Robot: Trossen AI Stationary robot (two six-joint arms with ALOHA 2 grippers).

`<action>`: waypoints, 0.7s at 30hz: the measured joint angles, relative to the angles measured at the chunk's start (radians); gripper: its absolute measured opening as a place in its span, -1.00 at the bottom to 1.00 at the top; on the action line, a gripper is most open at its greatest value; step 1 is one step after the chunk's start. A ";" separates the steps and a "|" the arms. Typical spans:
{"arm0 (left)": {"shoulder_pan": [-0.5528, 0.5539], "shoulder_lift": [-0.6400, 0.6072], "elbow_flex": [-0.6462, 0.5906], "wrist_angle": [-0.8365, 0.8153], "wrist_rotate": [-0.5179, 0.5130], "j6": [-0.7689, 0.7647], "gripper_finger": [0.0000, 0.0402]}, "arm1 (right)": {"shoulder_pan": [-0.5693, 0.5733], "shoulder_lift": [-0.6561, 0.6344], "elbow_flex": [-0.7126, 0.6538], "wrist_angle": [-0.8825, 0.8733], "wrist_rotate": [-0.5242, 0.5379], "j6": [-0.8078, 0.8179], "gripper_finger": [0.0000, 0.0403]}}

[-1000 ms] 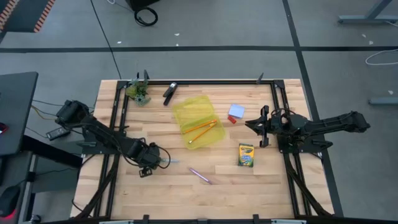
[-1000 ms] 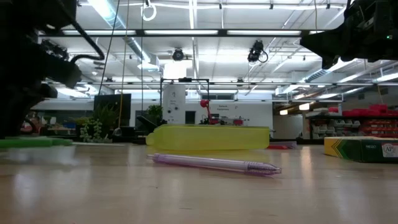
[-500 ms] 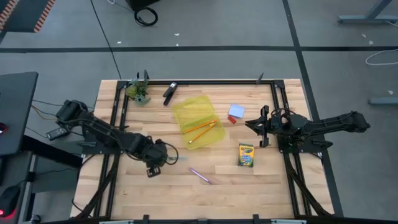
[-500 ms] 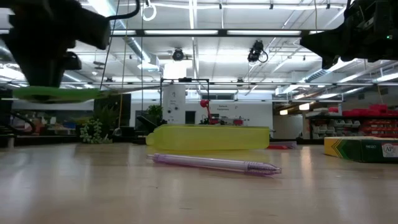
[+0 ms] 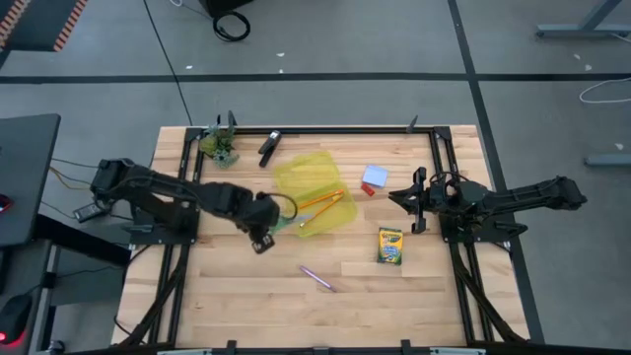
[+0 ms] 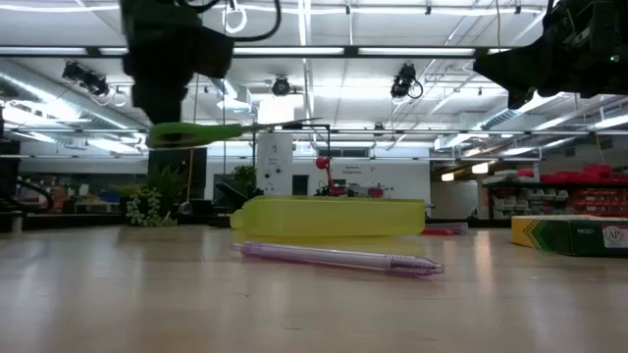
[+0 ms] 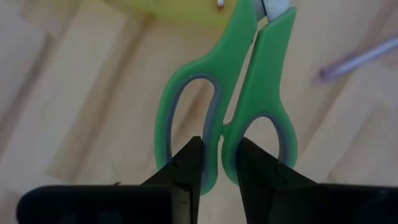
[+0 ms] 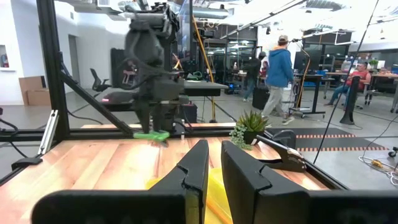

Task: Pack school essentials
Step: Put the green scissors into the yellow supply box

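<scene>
Bright overhead strip lights are flooding the room evenly, glaring white toward twelve o'clock in the low view. The table [image 5: 296, 296] is showing only faint shadows. The scissors [image 7: 227, 106] are blurring close-up.

A light wooden plank counter [image 5: 246, 296] sits inside a black metal frame on a grey floor. At about eleven o'clock on it stands a small green plant-like clump [image 5: 219, 146], with a black clip-like object [image 5: 268, 148] just beside it toward twelve. In the room beyond, a person in a blue top [image 8: 279, 65] stands among workbenches under long ceiling lights.
</scene>
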 joint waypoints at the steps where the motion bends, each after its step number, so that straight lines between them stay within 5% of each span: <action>1: 0.019 0.010 0.013 -0.002 0.000 0.020 -0.62 | 0.000 0.000 0.000 0.000 0.000 0.000 -0.75; 11: 0.175 0.245 0.251 -0.027 0.001 0.247 -0.61 | 0.000 0.000 0.000 0.000 0.000 0.000 -0.75; 21: 0.231 0.535 0.532 -0.082 0.002 0.298 -0.62 | 0.000 0.000 0.000 0.000 0.000 0.000 -0.75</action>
